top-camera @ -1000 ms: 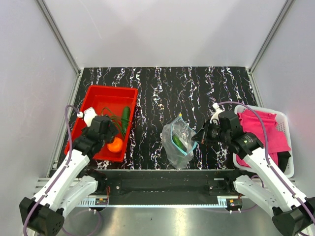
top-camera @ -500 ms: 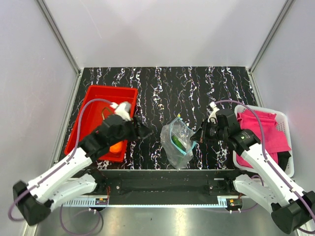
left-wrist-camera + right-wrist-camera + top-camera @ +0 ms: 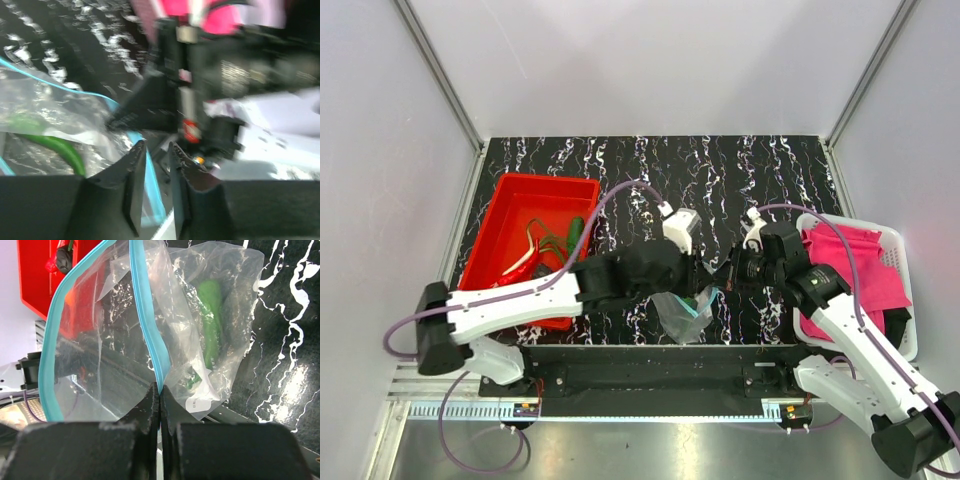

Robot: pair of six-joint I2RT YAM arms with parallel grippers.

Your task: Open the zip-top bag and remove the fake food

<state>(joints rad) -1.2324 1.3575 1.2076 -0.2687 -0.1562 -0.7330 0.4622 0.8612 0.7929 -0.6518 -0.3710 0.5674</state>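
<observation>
Left arm (image 3: pixel 515 300) swung from red plastic tray (image 3: pixel 510 210) at 9 o'clock toward 6 o'clock. Left fingers (image 3: pixel 132 195) narrowly apart, teal strip in the gap, unpinched. Right fingers (image 3: pixel 150 407) clamped together on a lip of the clear crinkly zip-top bag (image 3: pixel 678 310), 6 o'clock on black marbled desk (image 3: pixel 720 170); green plastic cucumber (image 3: pixel 212 305) inside. Risk: left closes off-strip, or hard pull slips the lip free.

Btwn tray (image 3: pixel 545 181) (L) & basket (image 3: pixel 912 290) (R) lies zip-top bag (image 3: pixel 678 312).
</observation>
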